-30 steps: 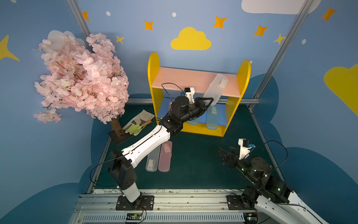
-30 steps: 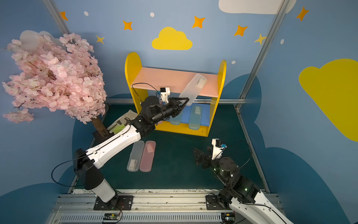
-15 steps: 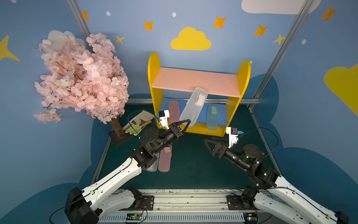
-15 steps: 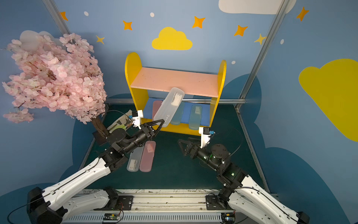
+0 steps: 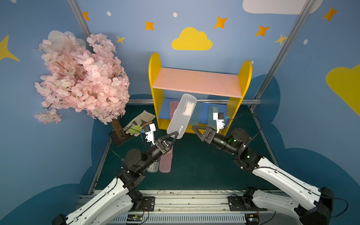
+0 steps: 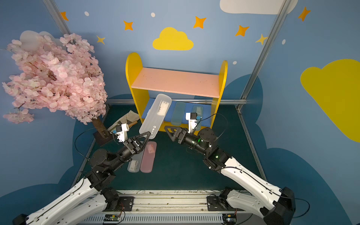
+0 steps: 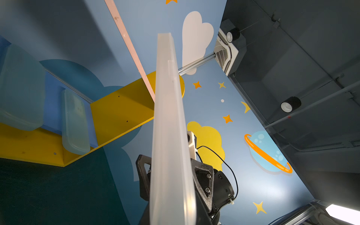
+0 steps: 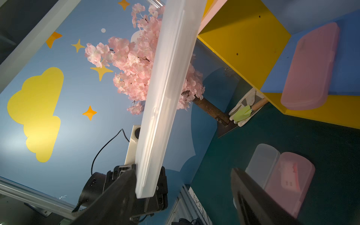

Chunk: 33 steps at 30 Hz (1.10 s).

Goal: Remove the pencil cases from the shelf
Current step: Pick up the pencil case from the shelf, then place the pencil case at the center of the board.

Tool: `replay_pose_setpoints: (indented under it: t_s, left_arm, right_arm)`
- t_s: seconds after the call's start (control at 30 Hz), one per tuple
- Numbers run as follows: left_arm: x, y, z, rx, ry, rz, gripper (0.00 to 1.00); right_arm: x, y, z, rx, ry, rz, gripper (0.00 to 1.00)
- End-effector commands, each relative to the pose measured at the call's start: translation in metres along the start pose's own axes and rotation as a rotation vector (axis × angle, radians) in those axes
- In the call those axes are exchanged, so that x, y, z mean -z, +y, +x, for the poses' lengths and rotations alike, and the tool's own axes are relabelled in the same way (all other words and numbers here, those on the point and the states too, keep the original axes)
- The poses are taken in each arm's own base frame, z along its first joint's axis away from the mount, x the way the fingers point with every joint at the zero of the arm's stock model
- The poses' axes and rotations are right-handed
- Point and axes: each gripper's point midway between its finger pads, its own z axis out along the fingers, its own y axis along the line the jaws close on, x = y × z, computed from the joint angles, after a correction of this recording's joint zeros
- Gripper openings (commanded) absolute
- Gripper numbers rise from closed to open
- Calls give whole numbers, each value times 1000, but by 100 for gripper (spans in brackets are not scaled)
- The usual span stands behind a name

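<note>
Pencil case (image 5: 182,116), frosted white, in air before shelf (image 5: 196,83), tilted. Left gripper (image 5: 176,135) clenched on its lower end. Right gripper (image 5: 195,130) just beside, jaws apart, empty. Case probably light, stiff, slippery. End grip may let it swing; mid-length hold safer.

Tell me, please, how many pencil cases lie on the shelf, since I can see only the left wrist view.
Observer: Three. Beside the pale blue pencil cases you see, a pink pencil case lies on the blue lower board of the shelf, out of your view.
Operator: Thanks. Does anything lie on the mat?
Observer: Yes: a second frosted white pencil case and another pink pencil case lie side by side on the green mat.
Operator: Is the right gripper touching the case I hold?
Observer: No. In both top views the right gripper is open, its tips short of the held frosted white pencil case, which only the left gripper clamps.
</note>
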Motion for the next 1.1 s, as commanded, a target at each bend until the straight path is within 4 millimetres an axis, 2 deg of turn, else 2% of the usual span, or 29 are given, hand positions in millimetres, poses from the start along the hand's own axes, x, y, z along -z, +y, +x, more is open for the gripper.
replay_pose_setpoints:
  t_s: [0.0, 0.37, 0.43, 0.63, 0.77, 0.87, 0.93, 0.97, 1.03, 1.07]
  left_arm:
    - [6, -12, -5, -11, -24, 39, 3]
    - [9, -17, -4, -13, -16, 48, 3]
    - [8, -18, -4, -12, -11, 47, 3]
    - [7, -19, -3, -13, -5, 51, 3]
    - [6, -18, -2, -19, 1, 47, 4]
    - [5, -15, -1, -27, 12, 26, 11]
    - [6, -13, -1, -35, 13, 11, 23]
    - [7, -11, -1, -37, 11, -2, 32]
    - [10, -6, -4, -38, 1, -46, 60]
    - [12, -2, -5, -44, -2, -85, 70]
  right_arm:
    - [-7, 37, -15, -29, -6, -134, 78]
    - [-41, 46, -15, -64, 40, -211, 60]
    - [-45, 48, -15, -67, 44, -228, 54]
    - [-51, 47, -16, -84, 38, -244, 36]
    - [-53, 46, -15, -98, 44, -253, 28]
    - [-55, 44, -13, -111, 52, -257, 21]
    - [-56, 42, -12, -119, 55, -253, 19]
    - [-56, 40, -11, -122, 57, -249, 18]
    - [-55, 36, -10, -121, 55, -240, 18]
    - [-54, 32, -8, -118, 53, -230, 17]
